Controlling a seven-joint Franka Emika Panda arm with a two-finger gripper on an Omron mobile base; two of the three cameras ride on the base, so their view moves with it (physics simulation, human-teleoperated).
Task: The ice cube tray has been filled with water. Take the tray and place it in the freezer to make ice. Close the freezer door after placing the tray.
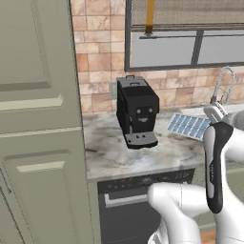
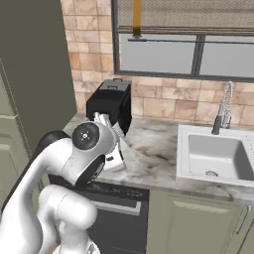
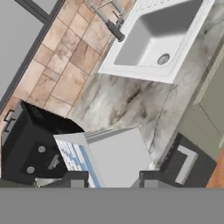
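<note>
tray: the ice cube tray (image 1: 189, 126) is seen tilted up off the marble desk (image 1: 114, 155), just to the side of the black coffee machine (image 1: 137, 112), one long edge raised

water: pale blue squares of the water (image 3: 75, 158) are visible across the cells on the side seen at a slant on the left in the hand view

gripper: the gripper (image 3: 110, 179) is clamped on the tray, a finger on each side of its flat body; the plain white side wall fills the gap between the tips in the hand view

handling, guessed: probably light and fairly stiff plastic, smooth and a bit slippery, so a narrow pinch could be twisted out of. The real trouble is the open water, which would be spilled by any lean, and it's already leaning a lot

where to hold, guessed: a hold across the short width near the middle would be best, so neither end droops

freezer: not made out in these views; tall pale green cabinet doors (image 1: 38, 124) are what's off to the left

sink: the white sink (image 2: 218, 156) sits well apart on the right

still to do: tray carried over, shelved, door shut
</note>
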